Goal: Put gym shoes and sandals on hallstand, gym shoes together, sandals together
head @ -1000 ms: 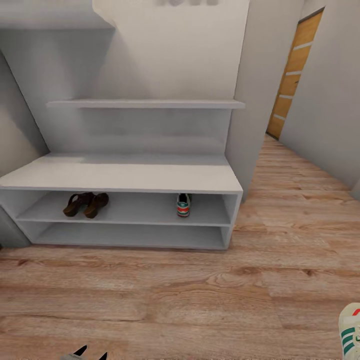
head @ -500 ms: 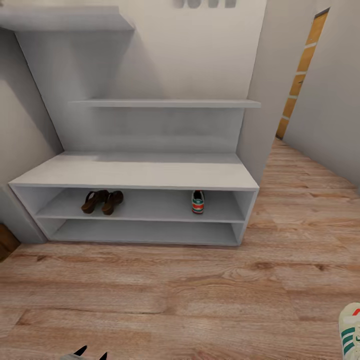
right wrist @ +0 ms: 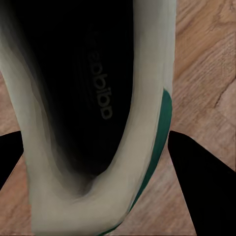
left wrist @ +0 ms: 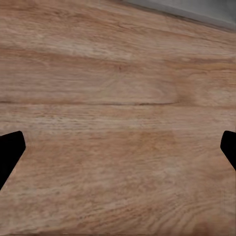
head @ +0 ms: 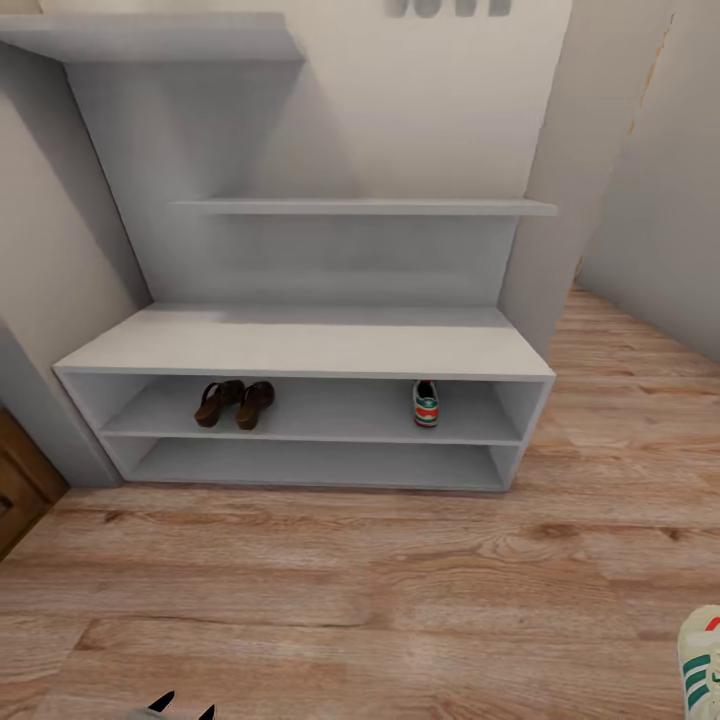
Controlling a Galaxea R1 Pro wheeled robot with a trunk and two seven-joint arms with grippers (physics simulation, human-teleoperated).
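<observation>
right pincer pinching gym shoe across its collar | shoe likely light, soft-walled, best held at stiffer heel rim | left pincer spread

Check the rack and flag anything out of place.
One gym shoe stands alone on the hallstand, on the same shelf as the two sandals. Its mate sits between the fingers of the right pincer, not yet on the rack.

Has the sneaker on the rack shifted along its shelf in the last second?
No. The sneaker keeps its spot near the rack's right wall; only the camera moved.
</observation>
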